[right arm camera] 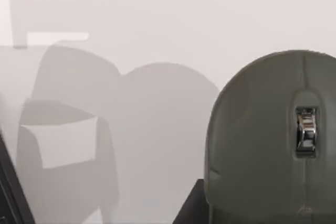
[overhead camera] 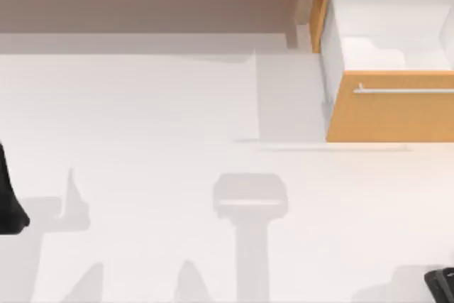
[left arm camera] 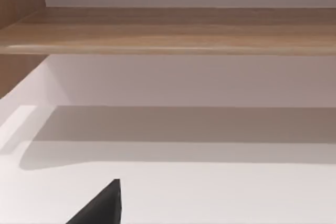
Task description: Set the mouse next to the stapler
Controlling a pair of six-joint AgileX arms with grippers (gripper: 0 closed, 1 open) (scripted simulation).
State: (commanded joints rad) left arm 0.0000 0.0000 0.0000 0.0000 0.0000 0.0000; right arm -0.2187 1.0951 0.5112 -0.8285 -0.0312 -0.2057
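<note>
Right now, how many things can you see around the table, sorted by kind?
Mouse: 1, grey, close to the right gripper's camera.
Open drawer: 1, orange front, white inside, at the table's far right.
Wooden shelf: 1, along the far edge.
Robot arms: 2, the left arm at the left edge, the right arm at the near right corner.
Total: 5.

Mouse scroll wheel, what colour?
Shiny silver-chrome, set in the grey mouse body; the scroll wheel shows best in the right wrist view.
</note>
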